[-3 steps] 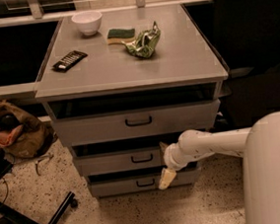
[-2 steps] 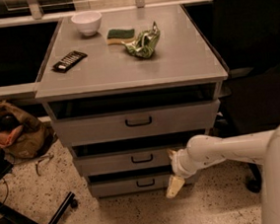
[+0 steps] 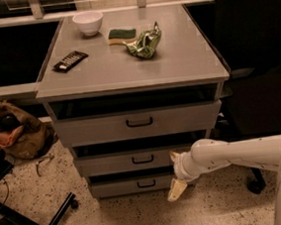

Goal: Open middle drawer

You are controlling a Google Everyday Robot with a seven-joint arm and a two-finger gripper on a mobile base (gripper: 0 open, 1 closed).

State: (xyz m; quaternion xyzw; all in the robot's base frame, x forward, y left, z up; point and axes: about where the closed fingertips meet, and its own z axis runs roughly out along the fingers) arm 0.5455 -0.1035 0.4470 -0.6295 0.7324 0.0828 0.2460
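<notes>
Middle drawer [image 3: 135, 161]: long axis left-right, faces camera | tool [image 3: 175, 175]: spread, at its right end

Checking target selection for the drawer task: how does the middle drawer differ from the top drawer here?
The top drawer has a taller, wider front; the middle drawer is shallower and narrower. The top drawer's front is in full view; the middle drawer's right end is hidden by the gripper, which sits at that end, away from its handle. Both fronts are flat and grey, each with a small black loop at centre.
</notes>
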